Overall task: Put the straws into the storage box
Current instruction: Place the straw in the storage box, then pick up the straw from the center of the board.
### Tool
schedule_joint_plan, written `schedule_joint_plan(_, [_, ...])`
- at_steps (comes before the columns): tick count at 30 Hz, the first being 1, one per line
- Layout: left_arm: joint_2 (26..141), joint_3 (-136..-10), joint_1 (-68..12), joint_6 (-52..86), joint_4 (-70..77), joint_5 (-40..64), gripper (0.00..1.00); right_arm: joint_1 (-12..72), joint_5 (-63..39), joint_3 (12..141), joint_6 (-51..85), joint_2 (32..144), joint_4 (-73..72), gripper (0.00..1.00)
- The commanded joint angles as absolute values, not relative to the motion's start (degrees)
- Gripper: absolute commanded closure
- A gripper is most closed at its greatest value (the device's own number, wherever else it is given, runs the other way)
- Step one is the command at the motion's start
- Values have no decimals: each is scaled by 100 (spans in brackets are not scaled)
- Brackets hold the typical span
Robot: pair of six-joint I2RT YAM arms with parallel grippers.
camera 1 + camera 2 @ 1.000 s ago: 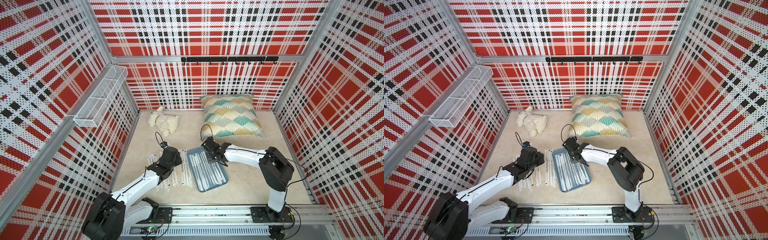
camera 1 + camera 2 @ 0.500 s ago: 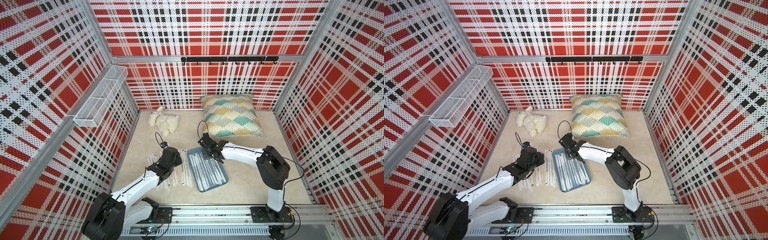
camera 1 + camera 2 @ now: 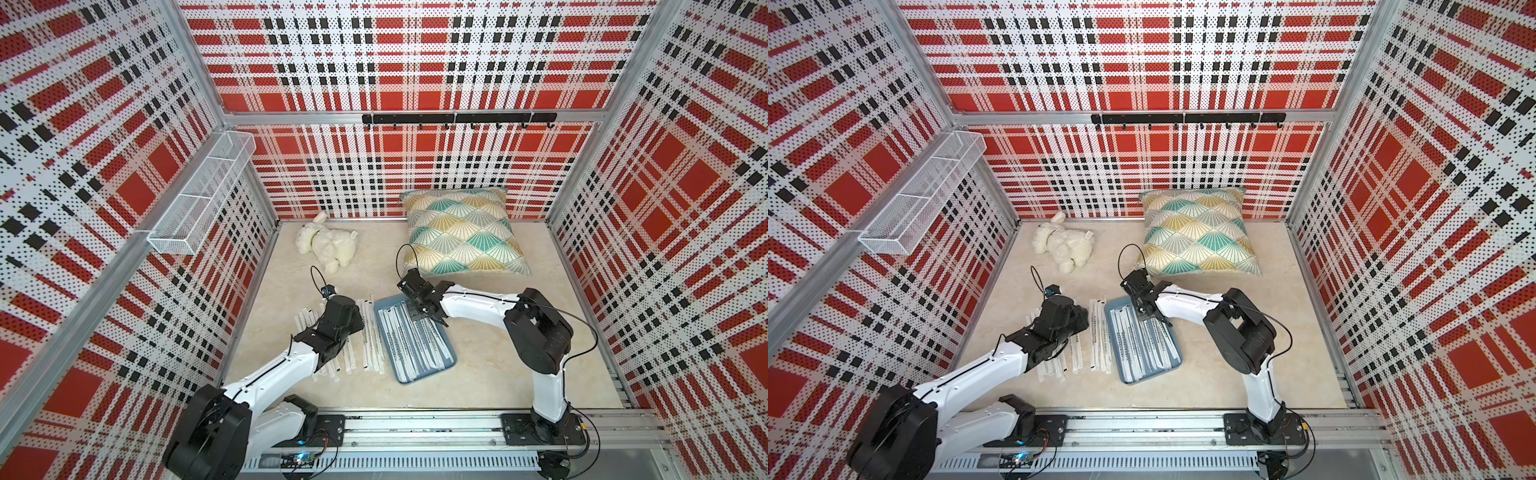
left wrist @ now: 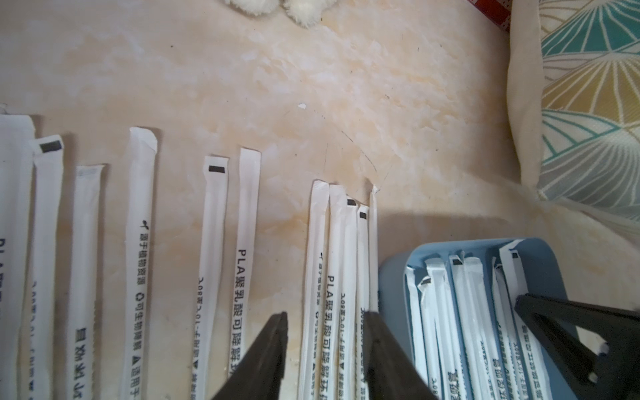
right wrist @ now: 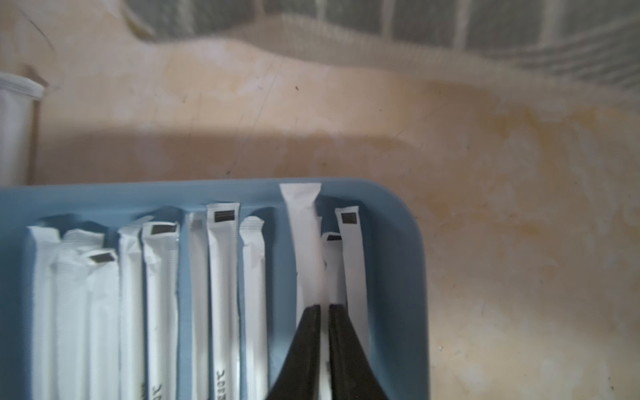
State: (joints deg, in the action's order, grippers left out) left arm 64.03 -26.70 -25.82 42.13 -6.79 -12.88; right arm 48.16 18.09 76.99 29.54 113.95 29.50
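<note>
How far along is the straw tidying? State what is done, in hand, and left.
Done: many paper-wrapped straws lie in the blue tray. In hand: the right pincer appears pinched on one straw there, its end riding the rim. Left: many loose straws on the table, with the open left pincer straddling a few.

The white-shelled left arm (image 3: 274, 374) and right arm (image 3: 478, 307) have bulky black joints (image 3: 540, 336) and looping black cables (image 3: 397, 262); the left gripper (image 4: 325, 315) and right gripper (image 5: 324, 306) are tapered black.
</note>
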Motion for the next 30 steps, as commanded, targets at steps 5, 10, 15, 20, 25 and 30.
schedule_joint_plan(5, [6306,-2632,-2550,4199,-545,-1293,59,4789,1935,7768,2936,11459,2972,85])
schedule_joint_plan(10, [6275,-2646,-2546,4201,-648,-1314,58,4825,1720,7857,2971,10867,3083,81])
schedule_joint_plan(15, [6451,-2671,-2879,4232,-672,-1291,56,4825,1478,7715,3124,10383,3184,75])
schedule_joint_plan(20, [7034,-2813,-3366,4375,-692,-1506,64,4825,1409,7169,3529,9965,2948,74])
schedule_joint_plan(25, [7455,-2984,-3340,4315,-933,-1710,71,4860,1400,6876,3656,9748,2918,74])
schedule_joint_plan(30, [7639,-2958,-3298,4206,-863,-1708,72,4869,1444,6776,3648,9703,2914,75])
